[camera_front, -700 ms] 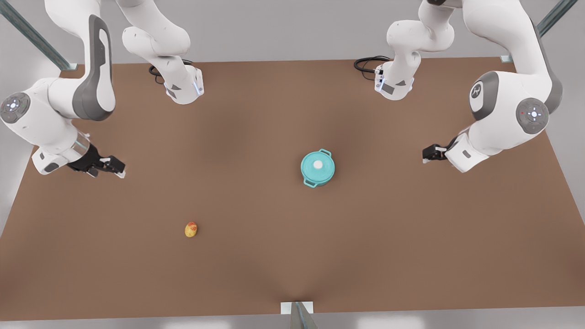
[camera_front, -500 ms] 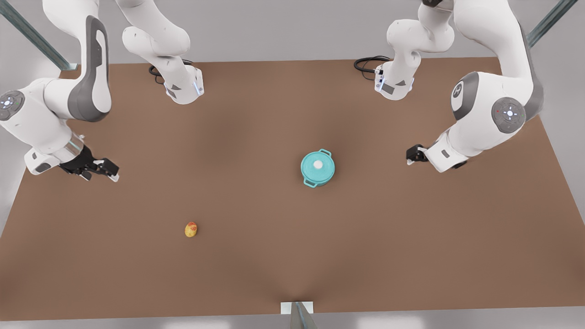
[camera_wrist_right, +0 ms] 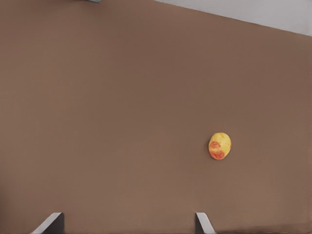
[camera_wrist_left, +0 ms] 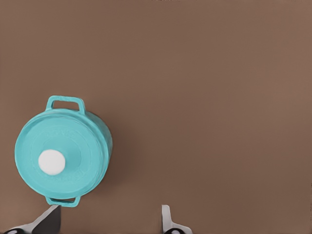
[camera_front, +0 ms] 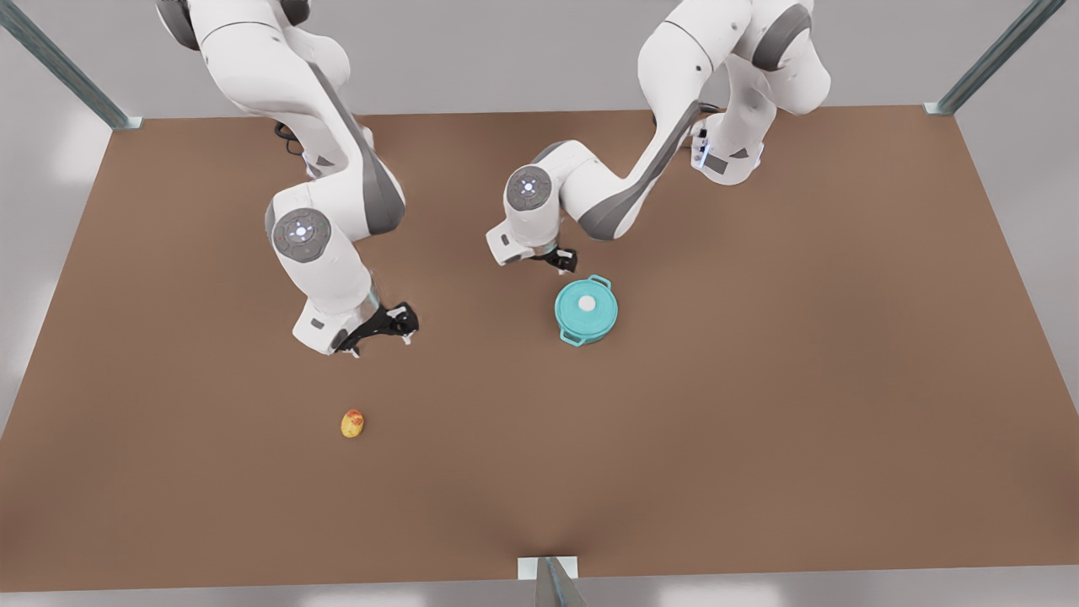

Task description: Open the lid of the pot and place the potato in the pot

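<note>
Left hand (camera_front: 563,260): hung just beside the pot (camera_front: 586,311), off its far rim toward the front view's left — fingers spread and holding nothing, as its wrist view showed two tips (camera_wrist_left: 167,219) standing apart with bare desk between them.
Pot lid (camera_front: 586,306): sat flat and closed on the pot, white knob (camera_wrist_left: 51,162) at its centre; the knob lay off to one side of the gap between the fingers, not under it.
Right hand (camera_front: 403,327): hovered over bare desk (camera_front: 759,421), released and empty, its fingertips (camera_wrist_right: 202,222) wide apart.
Potato (camera_front: 352,423): lay on the desk alone, near the right hand on the front view's near side, well apart from the pot.
Nearer arm: left for the lid, right for the potato — neither touched its thing.
What the move turned on: I judged the left hand would need to slide sideways until the knob sat between its fingers before coming down.
</note>
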